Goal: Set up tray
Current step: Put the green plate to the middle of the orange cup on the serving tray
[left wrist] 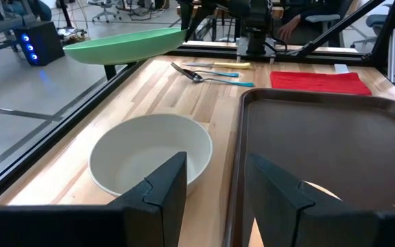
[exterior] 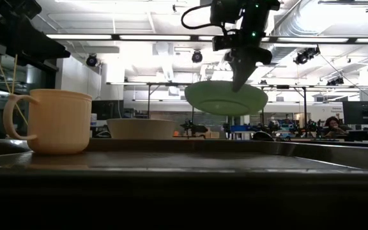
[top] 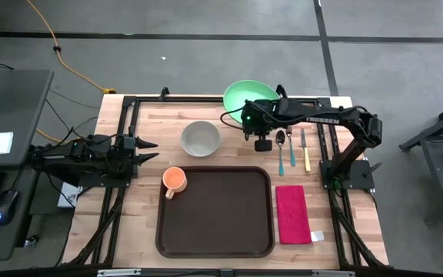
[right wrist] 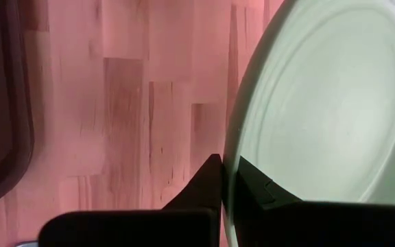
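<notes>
Dark brown plastic tray [top: 215, 212], rectangular, rounded corners, raised rim

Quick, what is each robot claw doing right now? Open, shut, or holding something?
Left gripper: open, holding nothing, waiting at the table's left side.
Right gripper: shut on the rim of the green plate, lifted off the table.

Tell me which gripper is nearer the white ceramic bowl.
Left. The left gripper waits open beside the white ceramic bowl, pointing at it. The right gripper sits past the bowl's other side, clamped on the rim of the raised green plate.
</notes>
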